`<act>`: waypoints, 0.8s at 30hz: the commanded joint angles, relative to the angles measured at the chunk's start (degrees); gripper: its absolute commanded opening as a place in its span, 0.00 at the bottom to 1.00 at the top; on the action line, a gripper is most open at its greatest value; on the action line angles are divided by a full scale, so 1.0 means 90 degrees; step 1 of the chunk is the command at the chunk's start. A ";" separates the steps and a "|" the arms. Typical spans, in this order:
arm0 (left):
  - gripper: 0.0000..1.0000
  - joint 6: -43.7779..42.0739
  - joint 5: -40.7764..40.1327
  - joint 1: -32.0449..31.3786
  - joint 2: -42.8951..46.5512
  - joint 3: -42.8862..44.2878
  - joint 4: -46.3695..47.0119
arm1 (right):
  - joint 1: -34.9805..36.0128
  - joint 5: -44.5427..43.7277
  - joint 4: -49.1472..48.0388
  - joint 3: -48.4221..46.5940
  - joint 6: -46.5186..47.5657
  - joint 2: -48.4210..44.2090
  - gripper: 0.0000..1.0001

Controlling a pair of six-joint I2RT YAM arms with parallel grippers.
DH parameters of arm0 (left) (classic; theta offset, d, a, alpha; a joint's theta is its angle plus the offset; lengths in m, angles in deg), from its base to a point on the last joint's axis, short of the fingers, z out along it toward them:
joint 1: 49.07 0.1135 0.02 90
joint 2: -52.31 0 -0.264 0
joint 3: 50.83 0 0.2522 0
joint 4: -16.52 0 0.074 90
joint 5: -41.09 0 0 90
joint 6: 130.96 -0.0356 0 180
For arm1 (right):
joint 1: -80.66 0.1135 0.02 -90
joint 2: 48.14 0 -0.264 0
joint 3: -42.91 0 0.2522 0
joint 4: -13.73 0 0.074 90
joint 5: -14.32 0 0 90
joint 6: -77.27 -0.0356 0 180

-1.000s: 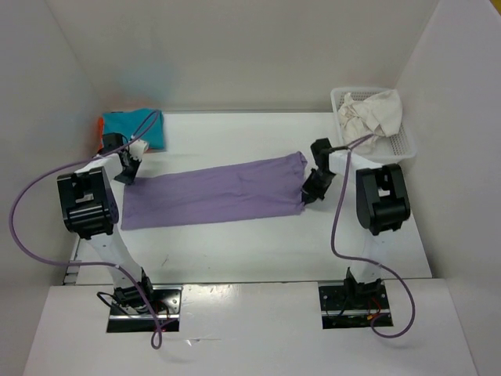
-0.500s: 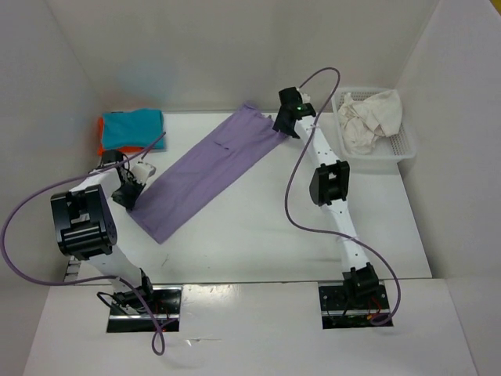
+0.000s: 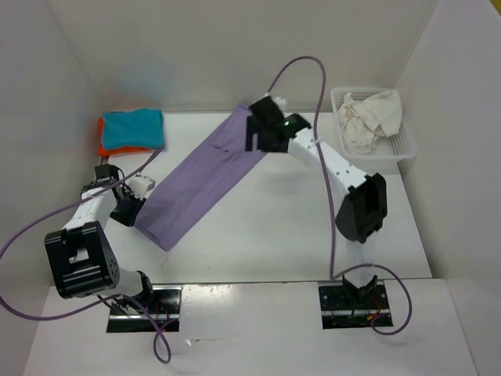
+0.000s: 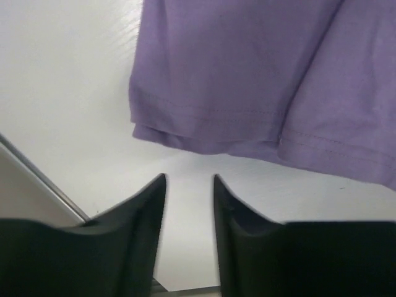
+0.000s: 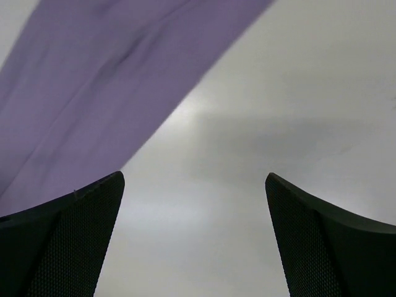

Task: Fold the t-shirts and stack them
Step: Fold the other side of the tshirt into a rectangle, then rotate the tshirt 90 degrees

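Lavender purple cloth t-shirt [image 3: 205, 174] stretched diagonally across white table [image 3: 313, 227]; left gripper [image 4: 189, 177] narrowly parted, empty, beside hem; right gripper [image 5: 195, 175] spread wide, released

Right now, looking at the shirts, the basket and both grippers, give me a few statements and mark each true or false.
1. The purple t-shirt lies as a long strip slanting across the table. True.
2. The right gripper is clamped on the purple t-shirt. False: its jaws stand wide apart with nothing between them.
3. The teal t-shirt lies on top of the orange t-shirt at the back left. True.
4. The off-white t-shirt is folded flat on the table. False: it sits crumpled in the basket.
5. The left gripper holds the purple hem. False: the hem lies beyond its fingertips, and bare table shows between them.
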 commanded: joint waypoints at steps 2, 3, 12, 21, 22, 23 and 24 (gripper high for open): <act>0.50 0.0043 0.0087 0.0091 0.0483 -0.0200 0.0338 | 0.1579 0.1365 -0.1153 0.1512 -0.1236 -0.0473 0.99; 0.53 0.0102 0.0019 0.0091 0.0484 -0.0277 0.0445 | 0.1805 0.1564 -0.1395 0.1580 -0.1463 -0.0385 0.99; 0.64 0.1147 0.0670 0.0549 -0.0043 0.0736 0.0935 | 0.2823 0.2901 -0.1835 0.0945 -0.3346 0.1032 0.69; 0.67 0.1294 0.1484 0.1203 -0.0796 0.1002 0.1149 | 0.3301 0.3440 -0.1750 -0.0624 -0.4228 0.2407 0.63; 0.67 0.1294 0.1406 0.1204 -0.0863 0.0943 0.1149 | 0.3360 0.3509 -0.1507 -0.1138 -0.4297 0.2815 0.63; 0.67 0.1226 0.1405 0.1204 -0.0864 0.0942 0.1149 | 0.3360 0.3509 -0.1012 -0.1327 -0.4375 0.2964 0.65; 0.67 0.1225 0.1405 0.1262 -0.0864 0.0942 0.1149 | 0.3360 0.3509 -0.0901 -0.1416 -0.4376 0.3043 0.65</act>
